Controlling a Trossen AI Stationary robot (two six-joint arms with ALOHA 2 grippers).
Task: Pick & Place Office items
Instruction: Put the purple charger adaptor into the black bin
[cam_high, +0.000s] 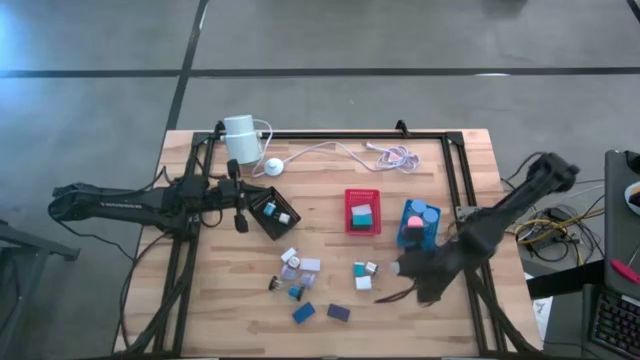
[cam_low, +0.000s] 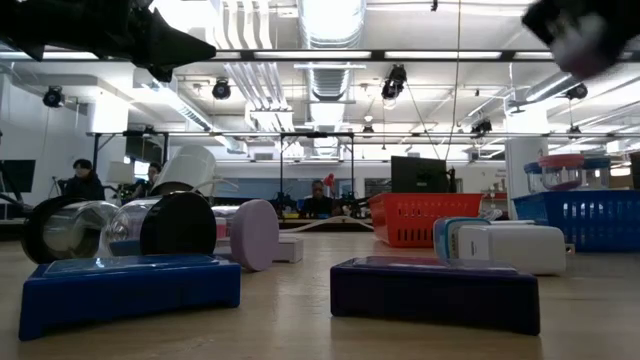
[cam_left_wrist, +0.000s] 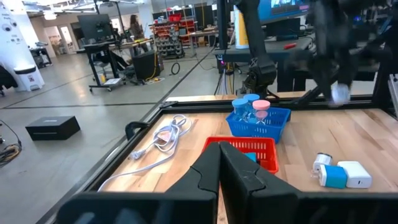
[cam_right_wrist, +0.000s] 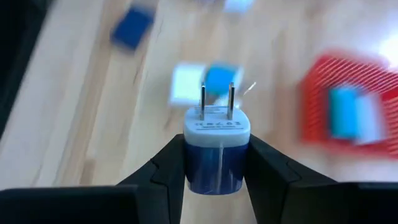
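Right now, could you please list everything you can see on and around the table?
Plug adapter: one, blue and white, held in right gripper.
Loose items: about a dozen, blue, teal, white, purple, table centre.
Red tray: one, holding a teal piece.
Blue tray: one, holding blue and pink pieces.
Black tray: one, beside left gripper.
White cylinder: one, far edge, with cable.
Left gripper: shut, empty.
Right gripper: shut on adapter.

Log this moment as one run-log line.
right gripper: shut on blue plug adapter, lifted above table | left gripper: shut, empty, near black tray
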